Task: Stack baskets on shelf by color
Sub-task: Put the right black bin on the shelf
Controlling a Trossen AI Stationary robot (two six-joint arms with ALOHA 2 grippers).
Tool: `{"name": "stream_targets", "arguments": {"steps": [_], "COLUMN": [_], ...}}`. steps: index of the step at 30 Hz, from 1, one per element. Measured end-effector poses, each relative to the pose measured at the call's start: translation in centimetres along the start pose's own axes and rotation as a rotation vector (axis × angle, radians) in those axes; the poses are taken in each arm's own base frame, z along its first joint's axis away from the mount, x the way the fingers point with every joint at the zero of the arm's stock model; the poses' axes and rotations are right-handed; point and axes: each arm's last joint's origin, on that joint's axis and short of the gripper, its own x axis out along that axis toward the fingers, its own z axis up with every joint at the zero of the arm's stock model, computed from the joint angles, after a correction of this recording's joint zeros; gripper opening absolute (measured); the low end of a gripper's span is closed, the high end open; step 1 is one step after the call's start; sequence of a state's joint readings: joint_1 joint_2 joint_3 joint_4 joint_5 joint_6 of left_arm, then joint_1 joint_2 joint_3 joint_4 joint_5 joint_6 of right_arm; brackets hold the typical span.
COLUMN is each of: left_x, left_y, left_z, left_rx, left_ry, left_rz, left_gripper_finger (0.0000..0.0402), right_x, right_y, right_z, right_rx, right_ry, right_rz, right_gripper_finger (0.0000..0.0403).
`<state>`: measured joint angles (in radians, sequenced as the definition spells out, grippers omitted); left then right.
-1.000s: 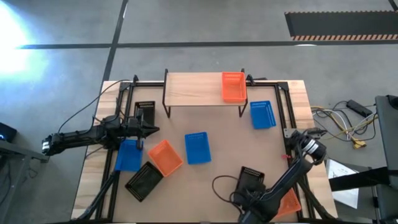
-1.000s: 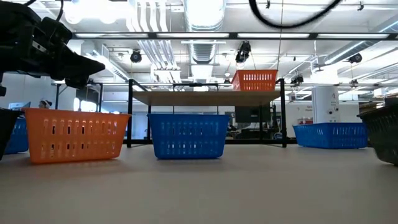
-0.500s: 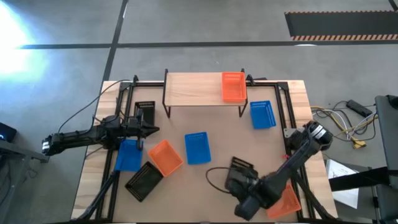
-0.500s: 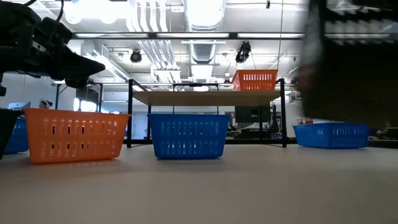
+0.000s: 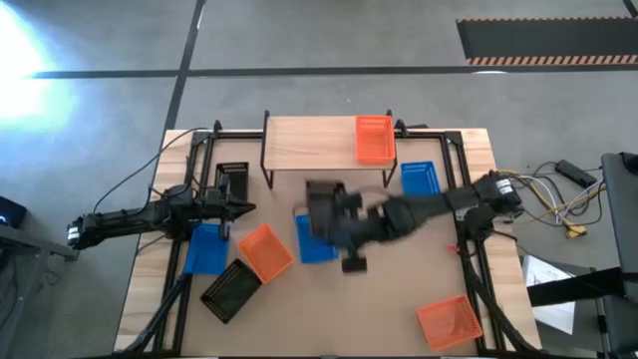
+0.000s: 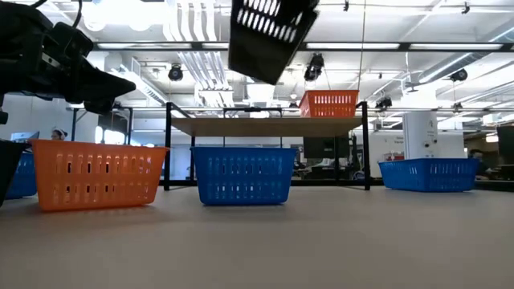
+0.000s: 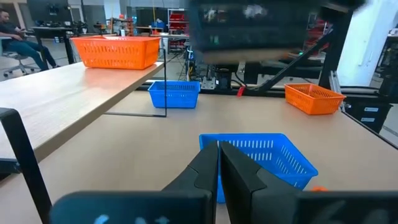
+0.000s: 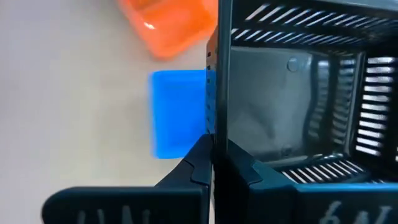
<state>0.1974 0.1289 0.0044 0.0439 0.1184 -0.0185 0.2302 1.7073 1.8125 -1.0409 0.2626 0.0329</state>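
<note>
Grey concrete floor surrounds the wooden desk (image 5: 399,319), with the shelf (image 5: 309,145) standing at the upper middle of the high view. Only one orange basket (image 5: 374,138) sits on the shelf, at its right end, so the sorting has barely begun by my reckoning.

The right hand (image 8: 211,163) is clamped shut on the rim of a black basket (image 5: 324,204), carried in the air at mid-frame just below the shelf, above a blue basket (image 5: 317,239). The left hand (image 7: 219,169) hovers at the left of the frame with its fingers pressed together and nothing between them.

On the desk lie a second blue basket (image 5: 421,183) right of the shelf, a third (image 5: 206,249) at lower left, another orange basket (image 5: 265,251) beside it, an orange one (image 5: 449,324) at lower right, and two more black baskets (image 5: 231,291), (image 5: 231,179) on the left. All these seem left to place.

The low view shows the carried basket raised higher than the shelf top, which the high view cannot tell. The right wrist view alone shows the grip on the rim, and the left wrist view shows a person seated in the room behind.
</note>
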Motion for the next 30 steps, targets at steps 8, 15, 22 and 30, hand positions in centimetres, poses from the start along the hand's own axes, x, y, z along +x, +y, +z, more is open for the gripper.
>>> {"name": "stream_targets", "arguments": {"steps": [8, 15, 22, 30], "left_x": [0.0, 0.0, 0.0, 0.0], "left_y": [0.0, 0.0, 0.0, 0.0], "left_z": [0.0, 0.0, 0.0, 0.0], "left_rx": [0.0, 0.0, 0.0, 0.0], "left_ry": [0.001, 0.0, 0.0, 0.002], "left_rz": [0.0, 0.0, 0.0, 0.0], "left_gripper_finger": [0.0, 0.0, 0.0, 0.0], "right_x": [1.2, 4.4, 6.0, 6.2], "right_y": [-13.4, -18.5, -19.7, -20.1], "right_z": [-0.7, -1.6, -2.0, -2.6], "right_rx": [-0.039, 0.017, 0.025, 0.069], "right_ry": [0.05, 0.084, 0.155, 0.195], "right_rz": [-0.141, -0.112, -0.099, -0.094], "right_gripper_finger": [0.0008, 0.0009, 0.0009, 0.0009]}}
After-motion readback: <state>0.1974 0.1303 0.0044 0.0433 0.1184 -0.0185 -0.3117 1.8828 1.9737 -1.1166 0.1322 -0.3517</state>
